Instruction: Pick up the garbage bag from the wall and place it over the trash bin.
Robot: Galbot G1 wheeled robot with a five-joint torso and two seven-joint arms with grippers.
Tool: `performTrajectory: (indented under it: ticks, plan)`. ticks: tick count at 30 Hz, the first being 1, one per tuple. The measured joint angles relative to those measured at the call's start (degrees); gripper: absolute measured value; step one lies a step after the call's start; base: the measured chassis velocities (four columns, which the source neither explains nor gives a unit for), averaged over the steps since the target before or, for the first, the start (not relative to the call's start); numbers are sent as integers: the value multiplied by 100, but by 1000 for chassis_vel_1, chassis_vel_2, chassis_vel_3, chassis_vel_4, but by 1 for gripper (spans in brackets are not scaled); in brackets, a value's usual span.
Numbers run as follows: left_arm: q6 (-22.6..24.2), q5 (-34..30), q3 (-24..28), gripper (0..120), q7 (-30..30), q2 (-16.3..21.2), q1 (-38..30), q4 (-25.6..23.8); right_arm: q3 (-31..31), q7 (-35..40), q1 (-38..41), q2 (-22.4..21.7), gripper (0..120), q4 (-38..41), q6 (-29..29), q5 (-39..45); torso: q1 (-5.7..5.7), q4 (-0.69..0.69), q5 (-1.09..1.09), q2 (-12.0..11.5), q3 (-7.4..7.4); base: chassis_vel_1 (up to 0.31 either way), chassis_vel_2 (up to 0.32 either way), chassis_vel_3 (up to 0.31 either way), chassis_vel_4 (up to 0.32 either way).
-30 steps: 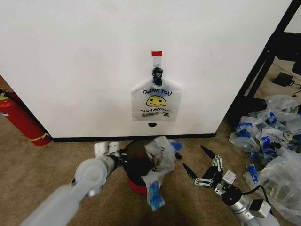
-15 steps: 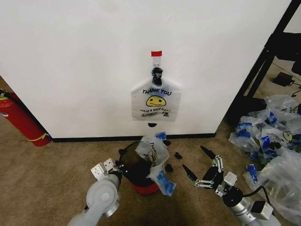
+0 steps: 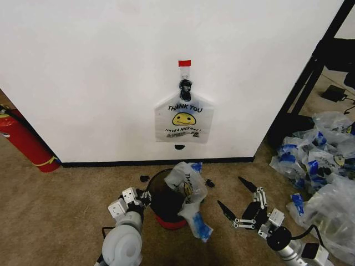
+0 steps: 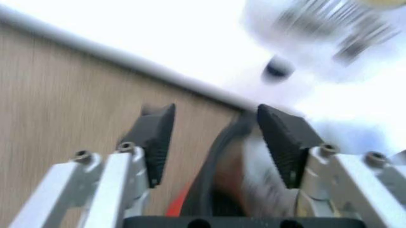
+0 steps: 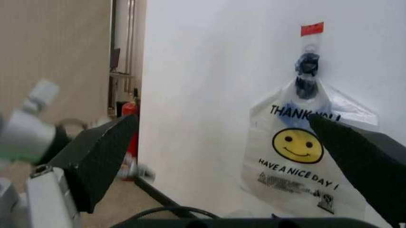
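The red trash bin (image 3: 165,220) with its black rim stands on the carpet below the white wall (image 3: 83,83). The thin garbage bag (image 3: 187,184) with blue patches lies crumpled over the bin's right side, one end hanging to the floor. My left gripper (image 3: 143,197) sits just left of the rim, open and holding nothing. The left wrist view has both fingers (image 4: 155,142) spread, with the bin (image 4: 212,199) beyond them. To the right of the bin my right gripper (image 3: 236,197) stands open and empty; its spread dark fingers (image 5: 101,156) face the wall (image 5: 209,71).
A flat white THANK YOU smiley bag (image 3: 184,119) hangs on the wall under a red tape mark (image 3: 184,63). A red fire extinguisher (image 3: 25,141) lies at the left. A heap of clear blue-printed bags (image 3: 321,160) and a black rack frame (image 3: 310,72) stand at the right.
My left arm has drawn back toward me, away from the bin. The garbage bag has settled onto the bin's right side. My right gripper has slipped slightly back.
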Motion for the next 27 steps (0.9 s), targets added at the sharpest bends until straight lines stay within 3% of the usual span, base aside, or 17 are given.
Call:
performTrajectory:
  ticks: [2,5,7,8,10,13,16,18,20,24,25,27]
  plan:
    - [-103,308,-2,61,224,75,41,-138,8,4,11,-8,100,-12,3,30,0,0,-1,0,0,0,0,0,0]
    - [-389,1403,49,74,1208,486,201,-582,75,431,192,-57,100,-184,29,133,0,0,0,0,0,0,0,0,0]
    - [-454,2256,144,85,2035,768,294,-754,157,1500,353,-123,100,-328,-14,-39,1,1,1,0,0,0,0,0,0]
    - [-454,2256,144,85,2035,768,294,-754,157,1500,353,-123,100,-328,-14,-39,1,1,1,0,0,0,0,0,0]
    - [-434,3096,309,93,2823,945,260,-765,194,2971,438,-160,100,-389,-233,-655,1,1,0,0,0,0,0,0,0]
    - [-360,3852,633,100,3256,1099,-9,-484,173,4473,501,-92,100,-388,-587,-1448,1,-1,-3,0,1,0,0,0,0]
    - [-102,3917,1035,100,3240,1281,-282,-267,117,4959,519,47,100,-325,-769,-1807,1,-2,-2,0,1,0,0,0,0]
    - [314,3532,1393,100,3032,1453,-573,-170,59,5027,527,171,100,-276,-844,-1968,1,-1,-3,0,1,0,0,0,0]
    - [357,3480,1423,100,3003,1467,-601,-165,56,5027,528,176,100,-275,-846,-1973,1,-2,-3,0,1,0,0,0,0]
    - [948,2448,1913,100,2339,1605,-1174,-61,-27,4920,592,317,100,-327,-877,-2038,1,-1,-1,0,1,0,0,0,0]
    - [948,2448,1913,100,2339,1605,-1174,-61,-27,4920,592,317,100,-327,-877,-2038,1,-1,-1,0,1,0,0,0,0]
    - [1189,1610,2320,98,1832,1584,-1618,38,-67,4794,678,342,100,-487,-842,-2022,1,0,0,0,1,0,0,0,0]
